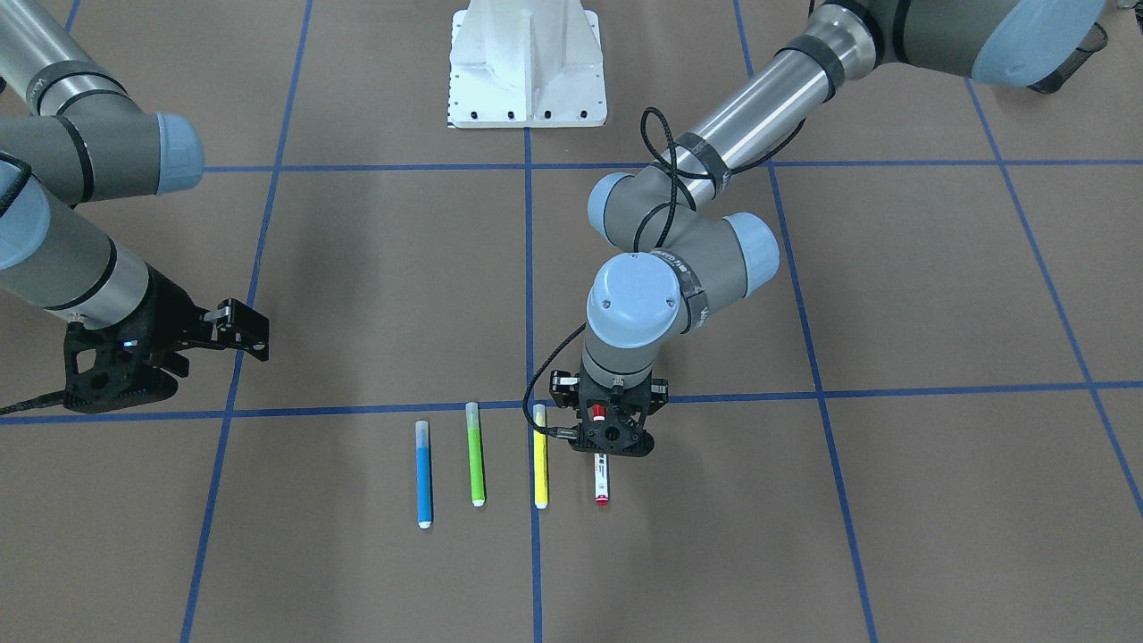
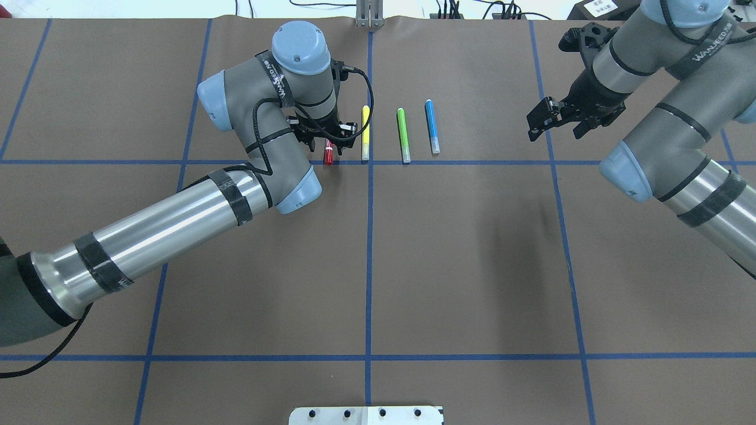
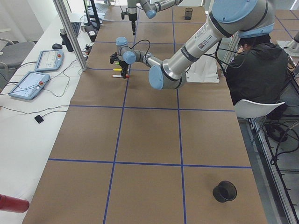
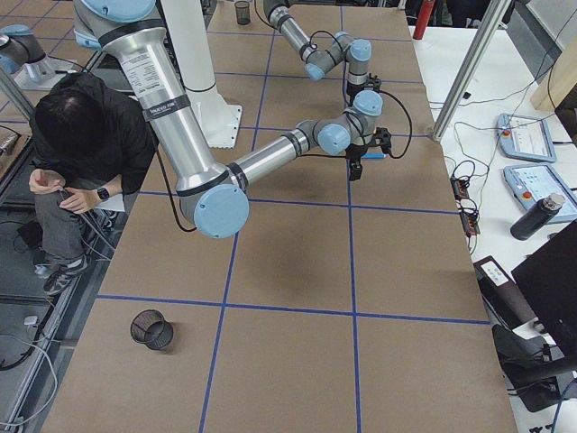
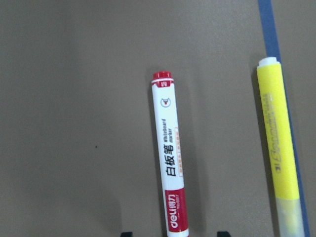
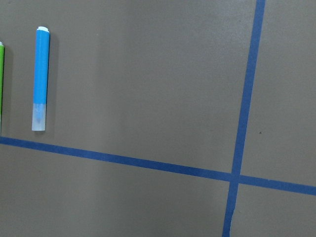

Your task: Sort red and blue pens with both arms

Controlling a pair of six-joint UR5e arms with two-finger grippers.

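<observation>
Four pens lie flat in one row on the brown table [image 2: 472,265], parallel and apart. Clock directions are read in the overhead view.

Red marker [image 5: 168,158]: at the 9 o'clock end of the row, flat on the paper, red cap toward 6 o'clock. You get it whole in no view. The left wrist camera cuts the cap off at its bottom edge. Overhead, only the red cap pokes out from under the wrist. Front-facing, the black gripper covers the capped half.

Left gripper [image 1: 600,439]: directly over the marker, jaws apart. Two fingertips [image 5: 127,234] just show at the wrist view's bottom edge, one on either side of the barrel, with bare paper between each and the marker. It grips nothing.

Blue pen [image 2: 432,127]: at the 3 o'clock end of the row, pale cap toward 6 o'clock. The cap end is near the cross tape line [image 2: 472,162] but short of it.

Between them, the yellow pen [image 2: 365,133] lies just beside the marker, along a lengthwise tape strip. The green pen [image 2: 403,134] comes next; the right wrist view gives you only a sliver of it at the left edge.

Right gripper [image 2: 561,125]: well out at 3 o'clock from the blue pen, jaws spread, holding nothing. Its fingers stay outside its own wrist view.

Side views: the pens are too small for you to tell apart.
</observation>
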